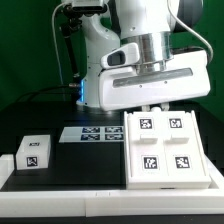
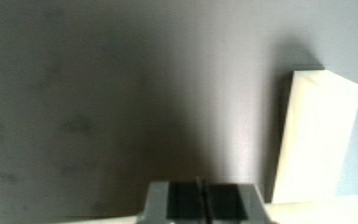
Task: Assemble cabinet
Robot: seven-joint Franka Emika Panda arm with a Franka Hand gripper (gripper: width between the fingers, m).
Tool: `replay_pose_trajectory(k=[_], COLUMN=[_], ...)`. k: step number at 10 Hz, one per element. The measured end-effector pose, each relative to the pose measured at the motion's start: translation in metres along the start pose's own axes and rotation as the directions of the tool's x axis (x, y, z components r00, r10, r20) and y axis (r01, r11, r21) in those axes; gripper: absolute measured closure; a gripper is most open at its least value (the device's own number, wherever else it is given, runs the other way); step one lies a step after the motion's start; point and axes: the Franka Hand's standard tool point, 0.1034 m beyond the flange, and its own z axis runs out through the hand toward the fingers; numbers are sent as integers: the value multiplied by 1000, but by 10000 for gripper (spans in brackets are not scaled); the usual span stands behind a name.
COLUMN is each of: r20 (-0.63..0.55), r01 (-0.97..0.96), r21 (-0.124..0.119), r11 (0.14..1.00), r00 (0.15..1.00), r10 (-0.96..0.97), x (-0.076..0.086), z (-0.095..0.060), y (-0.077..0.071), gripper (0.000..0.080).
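The cabinet's large white body stands tilted back on the black table at the exterior view's right, with several square tags facing the camera. A small white tagged block stands apart at the exterior view's left. My gripper hangs under the arm's wide white wrist housing, just above the far edge of the large body and mostly hidden by it. In the wrist view the gripper has its two fingers pressed together with nothing between them. A side arm of the white ledge lies beside them on the dark table, not touching.
The marker board lies flat between the block and the large body. A white ledge runs along the table's near edge. The arm's base and cables stand at the back.
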Motion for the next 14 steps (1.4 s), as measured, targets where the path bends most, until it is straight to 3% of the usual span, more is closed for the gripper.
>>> replay_pose_trajectory(k=[3, 9, 14], r20=[8, 17, 58], r01=[8, 20, 33], r21=[4, 2, 9], r11=[1000, 1000, 999], r00=[1000, 1000, 998], r10=[-8, -20, -33], x=[14, 9, 26], z=[-16, -12, -43], y=[-5, 0, -8], gripper=[796, 796, 796])
